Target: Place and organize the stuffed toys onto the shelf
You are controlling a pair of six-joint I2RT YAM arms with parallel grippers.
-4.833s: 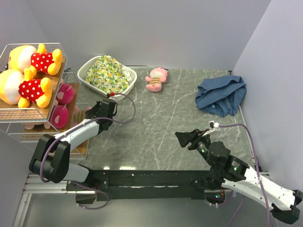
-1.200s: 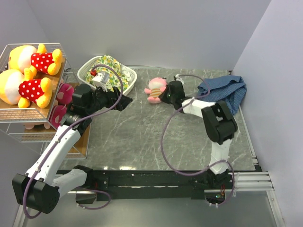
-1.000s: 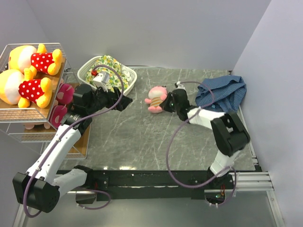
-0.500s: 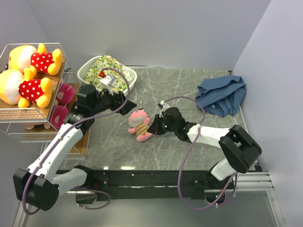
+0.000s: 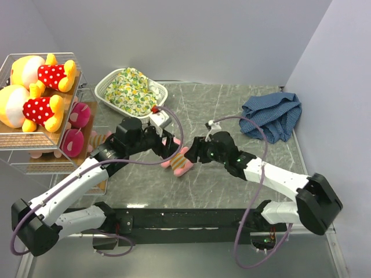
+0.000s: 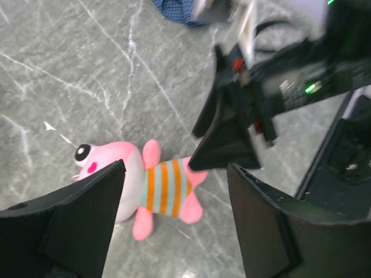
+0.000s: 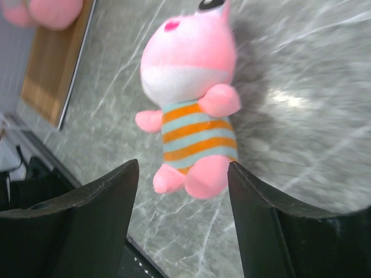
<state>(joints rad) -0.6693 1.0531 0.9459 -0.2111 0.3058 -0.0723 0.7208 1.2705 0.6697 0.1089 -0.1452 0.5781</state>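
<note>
Top external view has two yellow bears [image 5: 26, 69] lying on the upper board of the shelf [image 5: 23, 141] and pink toys [image 5: 75, 130] tucked on the lower one. Most of the job looks done, with one pink striped toy [image 5: 178, 161] lying on the table [image 5: 220, 116] out in the middle. The right gripper [image 5: 197, 153] is spread wide at the toy's feet, pinching nothing, and the left gripper [image 5: 165, 147] hangs over it, jaws apart on either side, not closed on it.
</note>
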